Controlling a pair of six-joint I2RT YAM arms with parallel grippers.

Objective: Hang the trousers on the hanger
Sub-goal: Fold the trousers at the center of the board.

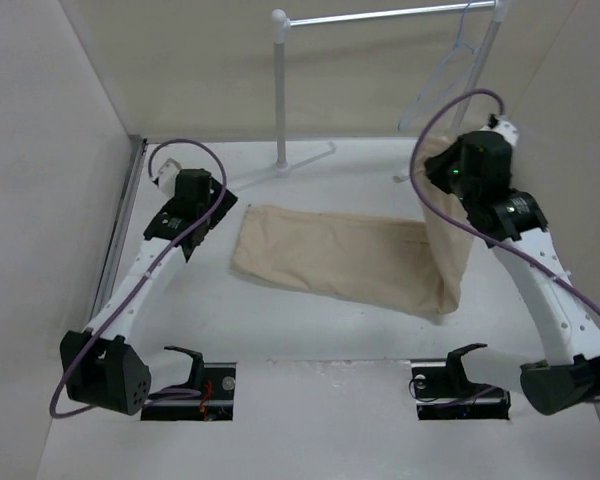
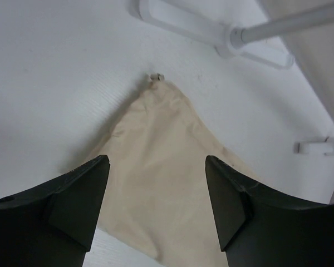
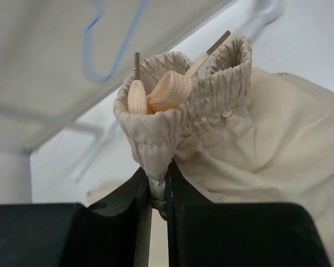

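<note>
The beige trousers [image 1: 330,262] lie across the middle of the table, legs pointing left. My right gripper [image 3: 158,189] is shut on the gathered waistband and holds it up off the table, so the cloth hangs in a fold [image 1: 446,255] below the wrist [image 1: 475,170]. The drawstring ends [image 3: 167,92] stick out of the waistband. The pale hanger [image 1: 438,72] hangs from the rail at the back right, above and behind my right gripper; it shows blurred in the right wrist view [image 3: 91,55]. My left gripper [image 2: 156,214] is open well above the leg end [image 2: 156,161], touching nothing.
A white-poled garment rack stands at the back: pole [image 1: 280,90], metal rail [image 1: 390,15], base feet [image 2: 211,28]. Beige walls close in on the left, back and right. Two black holders [image 1: 185,365] [image 1: 462,362] sit at the near edge.
</note>
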